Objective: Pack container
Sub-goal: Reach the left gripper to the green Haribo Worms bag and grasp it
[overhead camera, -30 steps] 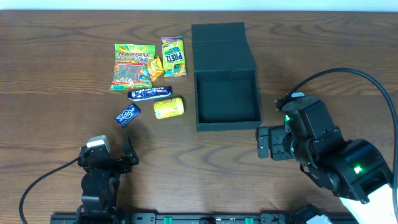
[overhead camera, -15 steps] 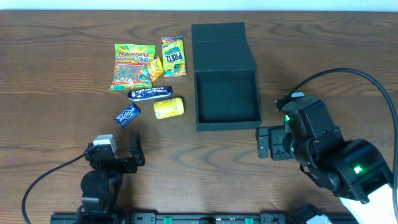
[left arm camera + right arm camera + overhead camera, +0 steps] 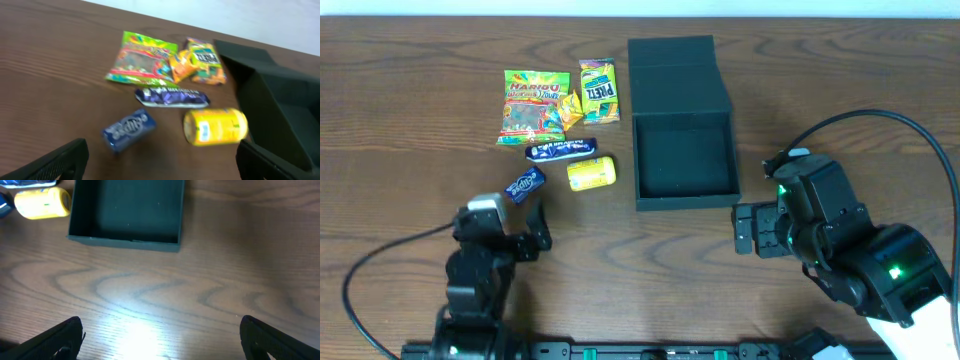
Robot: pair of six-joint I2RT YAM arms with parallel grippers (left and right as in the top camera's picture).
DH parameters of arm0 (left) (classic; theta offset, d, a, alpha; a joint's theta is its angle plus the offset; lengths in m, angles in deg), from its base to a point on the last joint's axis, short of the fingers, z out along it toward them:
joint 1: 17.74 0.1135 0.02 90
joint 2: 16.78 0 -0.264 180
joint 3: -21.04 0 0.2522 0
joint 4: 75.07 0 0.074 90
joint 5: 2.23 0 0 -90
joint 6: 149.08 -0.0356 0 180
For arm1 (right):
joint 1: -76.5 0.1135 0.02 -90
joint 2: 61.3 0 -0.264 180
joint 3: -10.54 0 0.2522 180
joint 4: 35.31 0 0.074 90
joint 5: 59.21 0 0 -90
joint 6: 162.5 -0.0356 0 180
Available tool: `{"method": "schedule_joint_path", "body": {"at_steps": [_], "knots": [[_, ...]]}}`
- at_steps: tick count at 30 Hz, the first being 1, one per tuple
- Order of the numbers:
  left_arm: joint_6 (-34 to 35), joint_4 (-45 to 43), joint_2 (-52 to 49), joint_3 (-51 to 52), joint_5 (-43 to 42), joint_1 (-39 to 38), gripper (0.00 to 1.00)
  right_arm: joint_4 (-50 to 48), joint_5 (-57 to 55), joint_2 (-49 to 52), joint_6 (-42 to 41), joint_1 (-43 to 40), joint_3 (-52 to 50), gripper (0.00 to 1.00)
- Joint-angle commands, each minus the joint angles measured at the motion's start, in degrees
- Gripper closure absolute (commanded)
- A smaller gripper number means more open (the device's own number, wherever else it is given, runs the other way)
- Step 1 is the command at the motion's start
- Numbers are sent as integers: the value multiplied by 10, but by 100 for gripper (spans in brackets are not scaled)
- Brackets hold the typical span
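- We saw a brown wooden table (image 3: 420,60) carrying everything.
- The matte black, square cardboard container (image 3: 685,158) lay empty just right of the snacks, its flap lid folded back toward the far edge.
- The right gripper (image 3: 160,325) hung near the container's near right corner, clear of it, fingers spread wide around nothing.
- The left gripper (image 3: 162,147) was likewise spread and empty, near a small blue packet (image 3: 525,184).
- A green gummy bag (image 3: 534,107), a yellow-green snack packet (image 3: 599,91), a dark blue wrapped bar (image 3: 561,150) and a yellow cylindrical tub (image 3: 591,173) lay clustered.
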State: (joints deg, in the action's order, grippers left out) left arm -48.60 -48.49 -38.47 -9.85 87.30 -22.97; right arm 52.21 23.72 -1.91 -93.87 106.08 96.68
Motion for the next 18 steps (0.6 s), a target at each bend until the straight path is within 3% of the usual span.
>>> {"method": "schedule_joint_path", "body": {"at_steps": [1,10,18], "knots": [[-3,-3,-87,-67,56,3,5,0,-4,-1,9,-4,3,1],[-15,-2,-396,-273,69,4,5,0,-4,-1,9,-4,3,1],[-47,50,-701,-506,59,33,5,0,-4,-1,9,-4,3,1]]}}
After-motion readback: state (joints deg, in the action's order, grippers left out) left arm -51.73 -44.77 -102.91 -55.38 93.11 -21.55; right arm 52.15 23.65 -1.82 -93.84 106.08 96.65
